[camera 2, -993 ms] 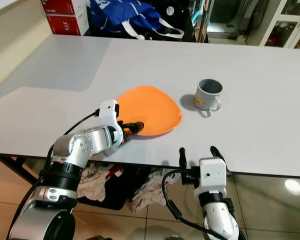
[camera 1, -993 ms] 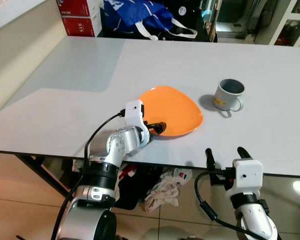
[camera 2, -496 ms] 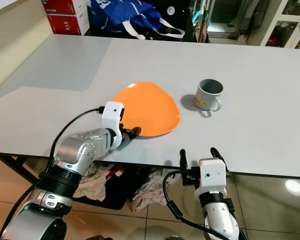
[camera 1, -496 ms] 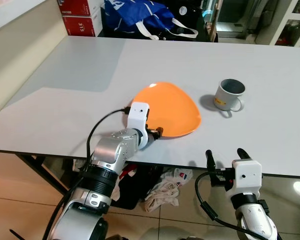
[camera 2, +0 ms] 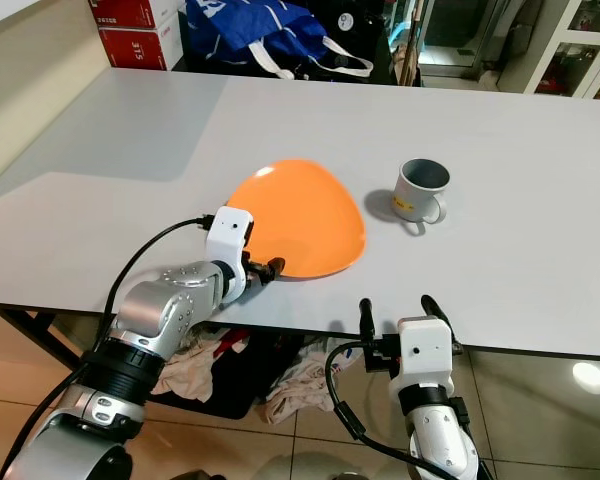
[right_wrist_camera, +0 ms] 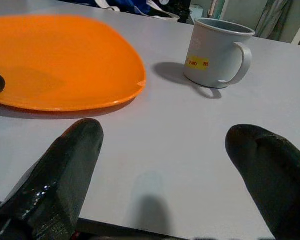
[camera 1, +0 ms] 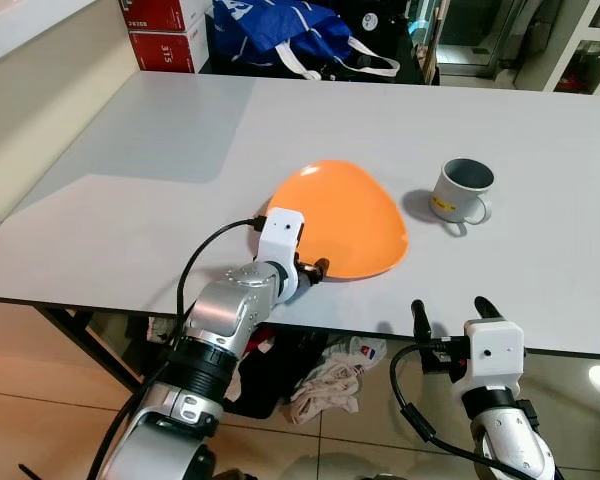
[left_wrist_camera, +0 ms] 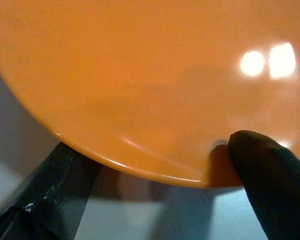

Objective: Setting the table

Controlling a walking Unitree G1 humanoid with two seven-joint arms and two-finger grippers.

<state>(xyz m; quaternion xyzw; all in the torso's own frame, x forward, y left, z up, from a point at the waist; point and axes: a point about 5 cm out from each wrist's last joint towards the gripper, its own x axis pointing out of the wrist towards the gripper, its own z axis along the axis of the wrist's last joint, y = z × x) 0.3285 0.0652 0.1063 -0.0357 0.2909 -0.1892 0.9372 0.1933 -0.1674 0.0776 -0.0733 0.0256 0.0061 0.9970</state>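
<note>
Left gripper [camera 1: 314, 270]: I had it wide open at the near rim of the orange plate [camera 1: 345, 215], one finger above, one beneath.
Change: the plate sat at a slightly different tilt than a second before.
Left arm: reached forward over the table's near edge.
Right gripper [camera 1: 448, 312]: fingers spread, tips just past that edge, short of the grey mug [camera 1: 458, 190].

Plate [camera 1: 340, 217] on the table [camera 1: 160, 150]; mug [camera 1: 459, 191] to its right (well apart).
</note>
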